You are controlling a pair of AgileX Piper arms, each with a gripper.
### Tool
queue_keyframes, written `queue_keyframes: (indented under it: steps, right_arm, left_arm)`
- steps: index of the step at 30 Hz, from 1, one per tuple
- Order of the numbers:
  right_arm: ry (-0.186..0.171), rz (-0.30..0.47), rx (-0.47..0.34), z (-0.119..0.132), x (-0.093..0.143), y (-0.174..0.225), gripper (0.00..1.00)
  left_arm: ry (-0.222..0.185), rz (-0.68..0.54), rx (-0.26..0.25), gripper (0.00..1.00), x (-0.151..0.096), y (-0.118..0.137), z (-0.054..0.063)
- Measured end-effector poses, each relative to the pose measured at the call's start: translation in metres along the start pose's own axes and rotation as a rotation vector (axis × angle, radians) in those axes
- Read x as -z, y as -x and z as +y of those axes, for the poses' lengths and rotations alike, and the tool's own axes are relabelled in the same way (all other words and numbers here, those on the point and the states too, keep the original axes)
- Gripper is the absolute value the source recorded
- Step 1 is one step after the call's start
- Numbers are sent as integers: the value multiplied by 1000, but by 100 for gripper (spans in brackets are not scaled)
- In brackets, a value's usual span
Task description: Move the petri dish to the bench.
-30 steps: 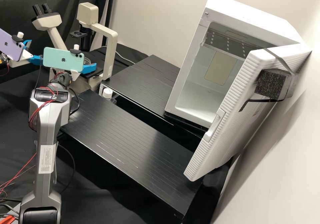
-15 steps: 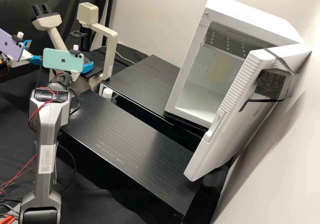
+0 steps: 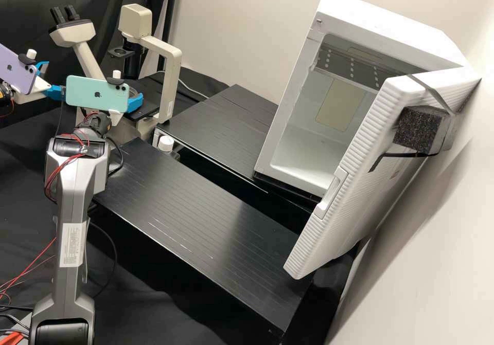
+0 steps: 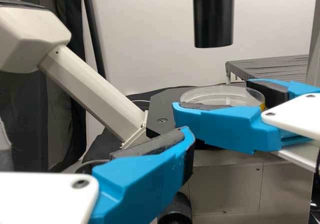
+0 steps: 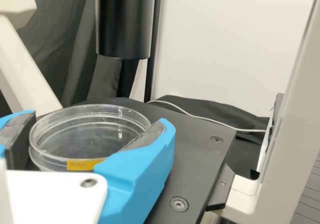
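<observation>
In the high view, left to right: at ten o'clock, left gripper (image 3: 54, 79), fingers apart; nearer centre, right gripper (image 5: 95, 126), clamped on the petri dish (image 5: 87, 143) over the microscope stage (image 5: 192, 151), gripping opposite sides, probably for a level lift; at seven, slatted black bench surface (image 3: 195, 206).

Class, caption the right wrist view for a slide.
Petri dish gripped by the right end effector at the microscope stage.

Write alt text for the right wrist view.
A clear petri dish with a yellow label sits between the right gripper's two blue fingers, over the microscope's black stage. A black tube hangs above; a pale cable runs behind.
</observation>
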Motion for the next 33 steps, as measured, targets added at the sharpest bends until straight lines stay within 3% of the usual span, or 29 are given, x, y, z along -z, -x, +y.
queue_keyframes:
  steps: [7,14,23,29,33]
  right_arm:
    - [-1,4,-12,2,-4,10,0]
    - [-31,9,-78,29,-14,54,0]
    - [13,42,-195,59,-30,143,0]
    - [33,-12,-275,71,-60,192,0]
    - [45,-109,-324,73,-87,216,0]
  left_arm:
    - [0,0,0,100,0,0,0]
    - [0,0,0,100,0,0,0]
    - [0,0,0,100,0,0,0]
    - [0,0,0,100,0,0,0]
    - [0,0,0,100,0,0,0]
